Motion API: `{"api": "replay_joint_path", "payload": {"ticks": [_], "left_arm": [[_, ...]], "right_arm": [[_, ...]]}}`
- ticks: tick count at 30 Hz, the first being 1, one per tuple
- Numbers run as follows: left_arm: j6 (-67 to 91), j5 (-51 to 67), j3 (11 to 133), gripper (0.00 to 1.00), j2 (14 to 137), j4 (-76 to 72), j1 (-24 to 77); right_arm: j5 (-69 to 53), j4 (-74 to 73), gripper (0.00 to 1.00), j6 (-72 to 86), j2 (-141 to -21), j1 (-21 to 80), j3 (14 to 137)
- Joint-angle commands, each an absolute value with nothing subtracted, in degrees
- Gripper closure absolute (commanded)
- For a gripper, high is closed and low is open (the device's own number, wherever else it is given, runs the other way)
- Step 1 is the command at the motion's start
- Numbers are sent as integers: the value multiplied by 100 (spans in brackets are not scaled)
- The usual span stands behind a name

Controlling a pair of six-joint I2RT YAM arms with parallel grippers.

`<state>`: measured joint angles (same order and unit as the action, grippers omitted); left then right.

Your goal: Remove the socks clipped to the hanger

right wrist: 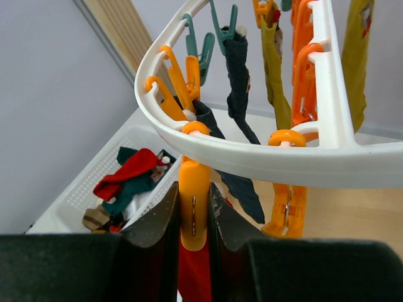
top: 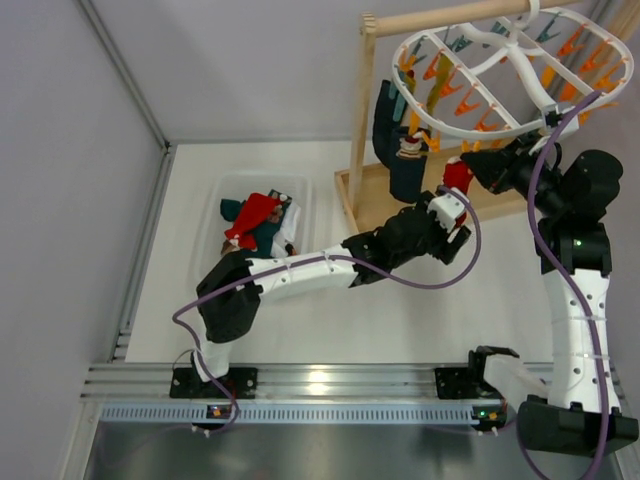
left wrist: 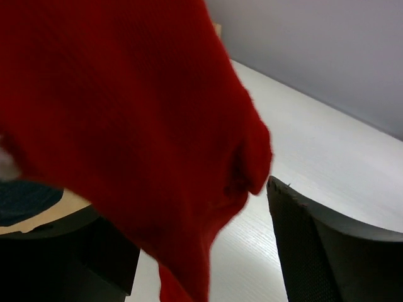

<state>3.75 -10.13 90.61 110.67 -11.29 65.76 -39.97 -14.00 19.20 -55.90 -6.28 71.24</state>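
Your right gripper (right wrist: 193, 202) is clamped narrow on an orange clothespin (right wrist: 192, 176) at the near rim of the hanger (right wrist: 264, 160), one finger on each side of the pin. The red sock (left wrist: 126, 113) hangs straight down from that pin, directly below the right gripper's fingers.

Your left gripper (top: 455, 205) sits just below and beside the right one, jaws wide. The red sock drops between them; its edge lies close against the right finger (left wrist: 327, 251), and you cannot tell whether it touches.

Beyond and above the right gripper, a dark teal sock (right wrist: 239, 69) and a mustard sock (right wrist: 274, 69) are clipped to the hanger. Well off to the left gripper's left, a white bin (top: 305, 190) on the worktop (top: 400, 320) holds loose socks.
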Motion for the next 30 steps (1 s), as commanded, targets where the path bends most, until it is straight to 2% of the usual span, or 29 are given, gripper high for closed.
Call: {"api": "replay_joint_path", "payload": {"ticks": [1,2,3,5,6,7,8,9,11,12,13,17,21,23,24,25,28,30], "left_arm": [[211,-1002,9237,35,11188,-1573,6469],[211,-1002,9255,44,11206,-1582,6443],[202,-1002,9246,63,11223,-1582,6434],[193,-1011,9220,79,11232,-1600,6434],[202,-1037,9211,95,11241,-1608,6434],[237,-1072,9220,99,11250,-1608,6434],[255,-1194,9246,100,11259,-1600,6442],[281,-1282,9272,100,11285,-1600,6442],[325,-1571,9360,100,11303,-1591,6451],[343,-1643,9369,100,11303,-1591,6460],[378,-1731,9387,100,11311,-1582,6477],[422,-1968,9474,100,11355,-1582,6513],[308,-2197,9623,100,11461,-1573,6574],[246,-2346,9685,100,11548,-1573,6600],[185,-2390,9720,100,11584,-1573,6635],[158,-2486,9816,100,11636,-1565,6653],[53,-2627,9983,100,11795,-1564,6741],[-200,-2707,10054,100,11917,-1564,6820]], "right_arm": [[-4921,-1547,100,2013,-5519,-668,7268],[-4922,-1573,100,1995,-5528,-677,7286],[-4887,-1678,100,1969,-5537,-677,7338],[-4738,-1784,100,1846,-5537,-686,7374],[-4676,-1836,100,1820,-5537,-694,7383],[-4554,-1863,99,1793,-5537,-694,7383],[-4518,-1889,96,1776,-5537,-694,7392],[-4465,-1933,74,1749,-5528,-694,7400],[-4228,-1995,69,1679,-5502,-686,7400],[-4106,-2039,64,1661,-5467,-686,7453],[-3843,-2178,55,1635,-5467,-686,7488],[-3174,-2713,39,1494,-5467,-686,7751],[-2401,-3225,33,1459,-5432,-572,8041],[-1533,-3548,32,1415,-5484,-178,8173],[-1103,-3664,32,1363,-5528,94,8357],[-194,-3752,32,1336,-5581,819,8463],[1451,-4095,33,1292,-5905,2252,8929],[2159,-4349,34,1266,-6213,2810,9314]]}}
